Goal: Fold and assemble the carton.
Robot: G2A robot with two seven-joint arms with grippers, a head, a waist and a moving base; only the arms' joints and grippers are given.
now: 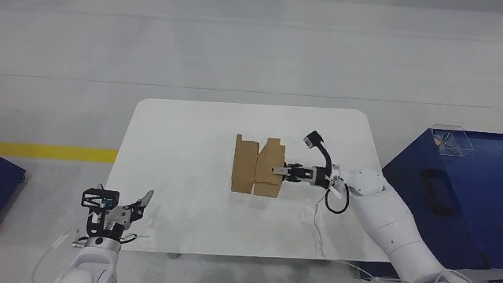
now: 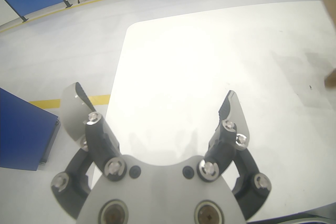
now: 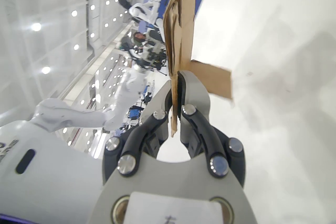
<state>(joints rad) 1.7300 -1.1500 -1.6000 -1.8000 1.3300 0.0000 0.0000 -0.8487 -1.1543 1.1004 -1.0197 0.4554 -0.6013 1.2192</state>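
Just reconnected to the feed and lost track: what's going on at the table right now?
The right gripper has its fingers shut on one edge of the carton, a mostly flat piece of brown cardboard held roughly level above the middle of the white table. One flap sticks down near the grip. The left gripper sits over the table's near corner, well away from the carton, with its fingers open and nothing in them. The carton is not yet folded into a box.

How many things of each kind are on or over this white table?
Brown carton: 1
Grippers: 2, the left gripper open and the right gripper shut on the carton
White table: 1
Total: 4
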